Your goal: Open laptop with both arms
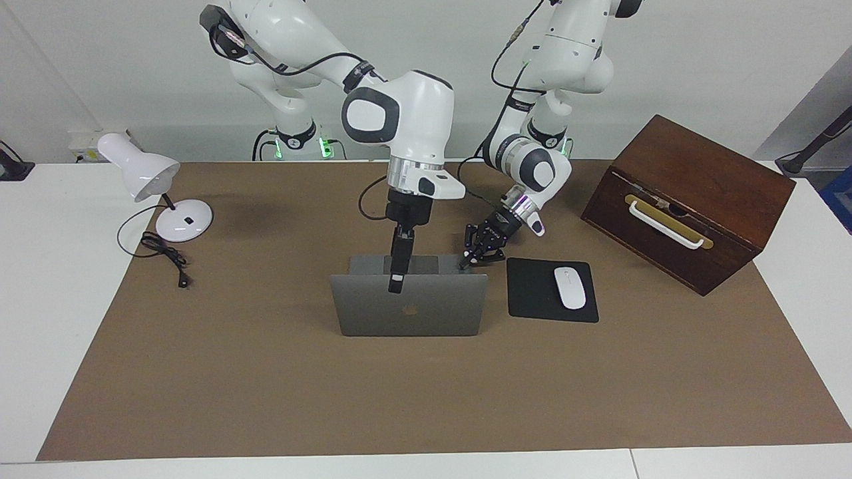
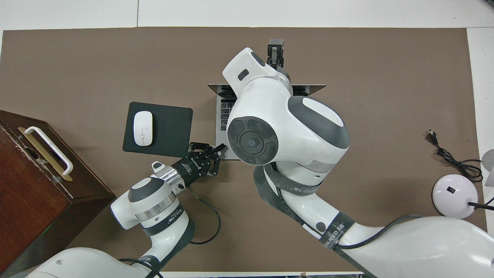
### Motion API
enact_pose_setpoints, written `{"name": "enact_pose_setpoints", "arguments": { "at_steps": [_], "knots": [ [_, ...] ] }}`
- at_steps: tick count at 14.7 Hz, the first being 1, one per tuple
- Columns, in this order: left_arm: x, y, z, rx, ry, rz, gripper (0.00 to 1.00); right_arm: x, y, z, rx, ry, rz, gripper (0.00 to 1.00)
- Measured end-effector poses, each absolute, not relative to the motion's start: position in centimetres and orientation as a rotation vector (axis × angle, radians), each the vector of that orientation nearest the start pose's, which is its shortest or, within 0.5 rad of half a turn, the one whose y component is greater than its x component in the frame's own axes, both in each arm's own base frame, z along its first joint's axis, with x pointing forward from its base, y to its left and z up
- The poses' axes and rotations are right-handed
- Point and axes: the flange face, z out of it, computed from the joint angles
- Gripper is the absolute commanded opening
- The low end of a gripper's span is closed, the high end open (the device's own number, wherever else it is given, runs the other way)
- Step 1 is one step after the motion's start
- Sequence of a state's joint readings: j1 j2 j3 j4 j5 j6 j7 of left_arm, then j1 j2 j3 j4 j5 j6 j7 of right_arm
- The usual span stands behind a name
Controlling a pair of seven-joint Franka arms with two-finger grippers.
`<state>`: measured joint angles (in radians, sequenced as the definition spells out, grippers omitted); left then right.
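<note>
Greys, black and white on a brown mat

The thin silver-grey metal laptop (image 1: 409,313) bears a dark logo on its lid; beside it a flat black mouse pad (image 1: 532,293) carries a glossy white mouse (image 1: 570,287). The dark brown wooden box (image 1: 692,193) has a white handle; the desk lamp (image 1: 160,193) is white; the worktop (image 1: 40,266) is white under a plain brown mat (image 1: 266,386).

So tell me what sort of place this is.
Probably a robotics lab staged as a desk: an open laptop, a mouse on its black pad and a desk lamp on a brown mat.
</note>
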<state>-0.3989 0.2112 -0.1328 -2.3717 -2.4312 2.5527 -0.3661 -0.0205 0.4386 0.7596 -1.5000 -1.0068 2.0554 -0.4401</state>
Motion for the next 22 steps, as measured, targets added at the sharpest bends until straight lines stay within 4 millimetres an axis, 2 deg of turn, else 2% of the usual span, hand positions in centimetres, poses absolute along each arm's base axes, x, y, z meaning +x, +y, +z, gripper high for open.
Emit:
{"name": "enact_pose_setpoints", "arguments": {
  "at_steps": [3,5,8,11,13,15,18,22],
  "knots": [
    [42.4,-23.9,22.4,1.007,1.874,-0.555,0.0,57.3,37.0,53.2,1.895,1.666,0.408,0.89],
    [43.2,-23.4,23.3,1.019,1.91,-0.487,0.0,56.5,36.9,55.4,1.949,1.654,0.426,0.89],
    [44.3,-23.1,25.9,1.02,1.925,-0.404,0.0,55.6,35.7,58.5,2.052,1.613,0.434,0.9],
    [44.5,-22.8,28.5,1.026,1.911,-0.347,0.0,54.7,34.2,61.7,2.163,1.565,0.431,0.9],
    [44.8,-22.3,31.1,1.062,1.915,-0.255,0.0,54.0,33.4,63.9,2.229,1.539,0.434,0.9],
    [45.0,-22.4,33.9,1.101,1.907,-0.169,0.0,53.6,32.0,65.8,2.318,1.509,0.441,0.9],
    [46.1,-21.6,36.8,1.133,1.848,-0.099,0.0,53.9,28.8,67.9,2.437,1.438,0.439,0.9],
    [50.0,-17.7,40.2,1.158,1.765,0.031,0.0,54.0,25.7,70.3,2.553,1.359,0.457,0.9]
  ]
}}
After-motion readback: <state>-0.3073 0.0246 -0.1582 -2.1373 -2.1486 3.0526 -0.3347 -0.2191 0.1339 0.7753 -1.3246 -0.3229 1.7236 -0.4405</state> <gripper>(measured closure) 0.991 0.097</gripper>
